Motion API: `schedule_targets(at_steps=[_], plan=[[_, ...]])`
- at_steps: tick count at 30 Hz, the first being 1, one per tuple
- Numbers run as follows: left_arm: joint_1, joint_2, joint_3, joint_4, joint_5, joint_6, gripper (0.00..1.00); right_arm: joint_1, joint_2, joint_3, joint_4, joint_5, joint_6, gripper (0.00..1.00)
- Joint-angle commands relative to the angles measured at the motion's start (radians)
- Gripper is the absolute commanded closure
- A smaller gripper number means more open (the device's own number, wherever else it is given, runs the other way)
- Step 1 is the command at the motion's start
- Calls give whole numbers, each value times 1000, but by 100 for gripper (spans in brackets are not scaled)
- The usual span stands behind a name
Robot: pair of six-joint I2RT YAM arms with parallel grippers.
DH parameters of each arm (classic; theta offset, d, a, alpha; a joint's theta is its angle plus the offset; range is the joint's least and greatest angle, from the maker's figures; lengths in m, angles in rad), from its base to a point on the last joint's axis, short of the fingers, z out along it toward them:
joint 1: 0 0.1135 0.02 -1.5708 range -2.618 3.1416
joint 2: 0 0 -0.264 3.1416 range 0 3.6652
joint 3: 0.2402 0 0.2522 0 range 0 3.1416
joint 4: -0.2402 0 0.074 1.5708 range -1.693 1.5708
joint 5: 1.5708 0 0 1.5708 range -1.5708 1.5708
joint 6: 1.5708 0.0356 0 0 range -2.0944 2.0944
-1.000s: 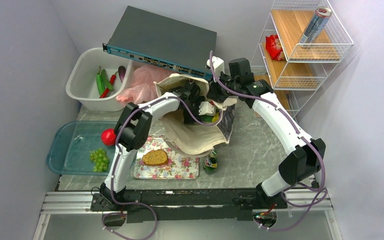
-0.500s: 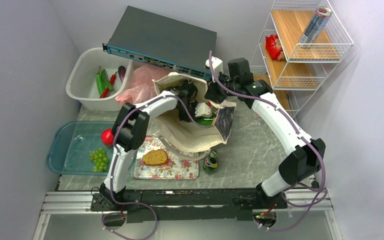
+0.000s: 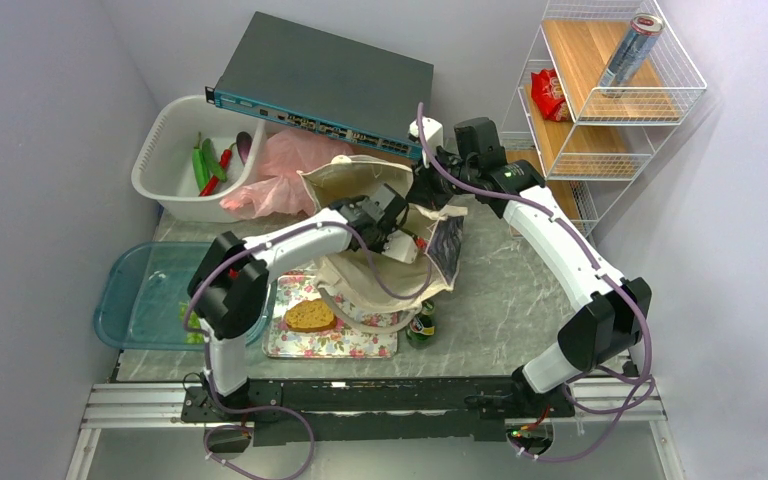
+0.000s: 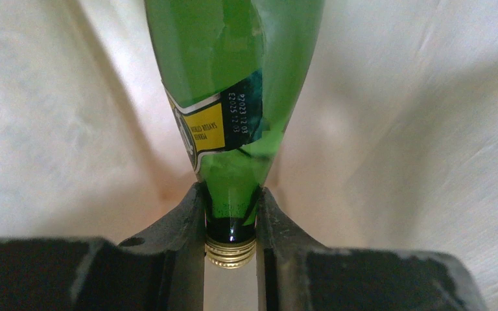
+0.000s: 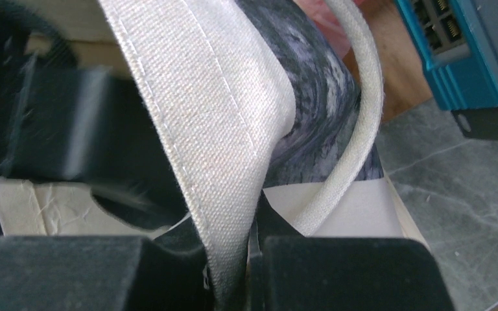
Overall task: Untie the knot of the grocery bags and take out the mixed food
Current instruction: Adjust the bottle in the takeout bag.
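Observation:
The beige canvas tote (image 3: 360,285) stands open at mid-table. My left gripper (image 3: 412,240) reaches into its mouth. In the left wrist view that gripper (image 4: 231,223) is shut on the neck of a green glass bottle (image 4: 233,71), just above its gold cap (image 4: 231,254), with tote cloth all around. My right gripper (image 3: 430,190) holds the tote's far rim up. Up close, the right gripper (image 5: 233,259) is shut on the woven rim strip (image 5: 214,116). The pink plastic bag (image 3: 280,170) lies crumpled behind the tote. I cannot make out its knot.
A second green bottle (image 3: 421,322) stands beside the floral tray (image 3: 365,340), which holds a bread slice (image 3: 310,315). The white basin (image 3: 160,170) contains peppers and an eggplant. My left arm partly hides the grapes (image 3: 184,312) in the teal tray (image 3: 135,295). A network switch (image 3: 325,85) and a wire shelf (image 3: 610,110) stand at the back.
My left gripper has shut on the bottle's neck inside the tote and risen a little. The left elbow has swung to the near left and now covers the apple. The right arm has held still.

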Motion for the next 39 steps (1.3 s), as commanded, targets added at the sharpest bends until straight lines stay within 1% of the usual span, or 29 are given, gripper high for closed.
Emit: schedule_targets(at_steps=[1,2,3,7,9,12,14,19,21,24,27,31,34,36,37,39], plan=[[-67,-152,-137,292,-369,380,100,0,-4,21,98,-20,-4,100],[-67,-162,-156,332,-413,476,100,0,-4,21,100,-23,-4,100],[-66,-166,-161,361,-444,528,100,0,-4,18,102,-25,-3,100],[-72,-166,-119,383,-507,682,100,0,-6,11,107,-32,-2,100],[-71,-166,-117,413,-523,790,100,0,-4,10,106,-38,0,100],[-79,-184,-142,463,-505,932,100,0,0,11,105,-42,0,100],[-95,-192,-172,481,-501,988,100,-1,1,10,108,-42,0,100],[-163,-185,-232,442,-521,1018,100,0,5,9,115,-44,3,100],[-179,-172,-236,452,-521,1026,94,0,6,11,116,-45,3,100],[-190,-138,-195,455,-535,1019,64,0,4,10,117,-44,0,100],[-193,-119,-152,434,-541,1006,48,-1,1,7,115,-45,-4,100],[-199,-134,-149,423,-525,1009,44,0,-2,2,114,-45,-11,100],[-208,-160,-151,412,-513,1001,35,0,-3,-1,117,-46,-11,100],[-215,-177,-140,385,-505,980,32,-1,-3,0,117,-47,-10,100],[-218,-184,-130,365,-498,966,22,-1,-4,-3,118,-46,-9,100],[-224,-209,-113,321,-487,934,17,-2,-5,-4,120,-45,-8,100]])
